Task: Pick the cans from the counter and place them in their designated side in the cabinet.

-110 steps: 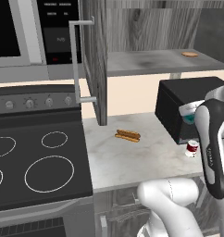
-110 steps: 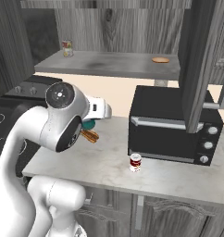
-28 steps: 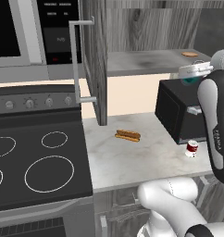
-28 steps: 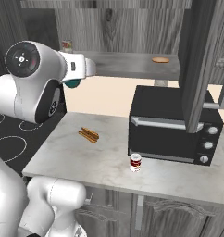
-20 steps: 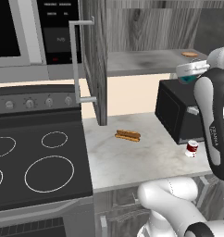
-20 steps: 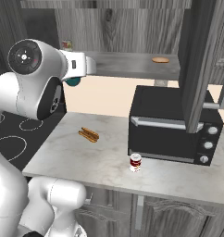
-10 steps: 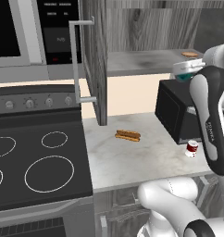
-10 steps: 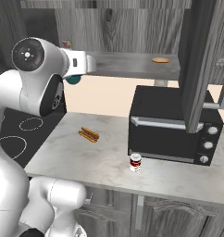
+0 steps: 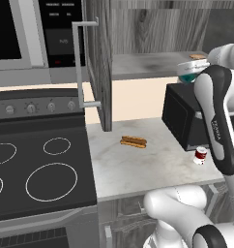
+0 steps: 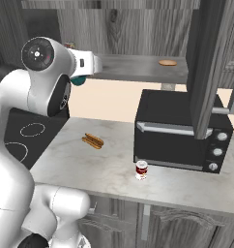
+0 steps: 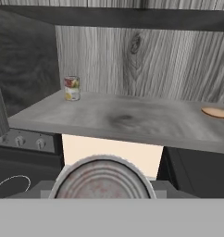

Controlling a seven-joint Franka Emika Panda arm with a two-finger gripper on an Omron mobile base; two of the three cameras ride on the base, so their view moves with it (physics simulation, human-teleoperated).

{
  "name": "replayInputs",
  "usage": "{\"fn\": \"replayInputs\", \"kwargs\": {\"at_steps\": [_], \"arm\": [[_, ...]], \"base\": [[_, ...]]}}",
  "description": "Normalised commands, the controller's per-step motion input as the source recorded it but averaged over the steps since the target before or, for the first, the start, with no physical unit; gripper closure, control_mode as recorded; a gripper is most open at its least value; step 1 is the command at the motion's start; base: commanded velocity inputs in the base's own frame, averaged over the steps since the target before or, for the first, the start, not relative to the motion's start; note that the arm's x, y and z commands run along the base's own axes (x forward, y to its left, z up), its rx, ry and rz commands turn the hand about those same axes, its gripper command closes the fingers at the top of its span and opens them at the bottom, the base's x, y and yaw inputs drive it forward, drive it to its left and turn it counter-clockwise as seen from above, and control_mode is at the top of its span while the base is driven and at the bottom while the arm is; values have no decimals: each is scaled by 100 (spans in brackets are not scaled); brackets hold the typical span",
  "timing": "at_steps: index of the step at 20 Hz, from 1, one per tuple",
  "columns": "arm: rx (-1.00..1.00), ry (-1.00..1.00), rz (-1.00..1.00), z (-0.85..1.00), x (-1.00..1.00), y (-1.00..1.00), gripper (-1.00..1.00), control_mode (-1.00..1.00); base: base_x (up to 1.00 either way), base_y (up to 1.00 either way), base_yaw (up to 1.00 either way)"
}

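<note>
You are carrying the small teal can with the silver top [image 11: 103, 178] up at shelf height, just in front of the open grey wood-grain wall cabinet [image 11: 132, 55]. The two-finger gripper [image 9: 190, 77] is clamped on that can; in the hand view its round silver lid is sitting low between the jaws, with the grey cabinet shelf [image 11: 123, 121] lying ahead and slightly above it. The can is not yet resting on the shelf, so I judge this first placement as close but unfinished: you are still needing to bring it over the shelf edge, set it down on its proper side and let go.

A small labelled can [image 11: 71, 88] is already standing at the far left of the shelf, near the back wall, and a flat tan disc [image 11: 216, 112] is lying at the right end. Which side is meant for the teal can I cannot tell.

The red can with the white band [image 10: 142, 170] is waiting on the light marbled counter [image 10: 95, 167], just in front of the black boxy oven [image 10: 179, 131], well apart from the hot dog in a bun [image 10: 93, 141]. So one can is in transit and one is untouched.
</note>
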Motion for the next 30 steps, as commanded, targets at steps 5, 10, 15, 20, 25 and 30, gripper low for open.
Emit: {"fn": "replayInputs", "kwargs": {"at_steps": [5, 10, 15, 20, 25, 30], "arm": [[0, 0, 1, 0, 18, 6, 100, -100], [1, 0, 0, 0, 16, 5, 100, -100], [1, 0, 0, 0, 20, 1, 100, -100], [2, 0, 0, 0, 17, 0, 100, -100], [2, 0, 0, 0, 19, 3, 100, -100], [0, 0, 0, 0, 18, 7, 100, -100]], "base": [[0, 0, 0], [0, 0, 0], [0, 0, 0], [0, 0, 0], [0, 0, 0], [0, 0, 0]]}}
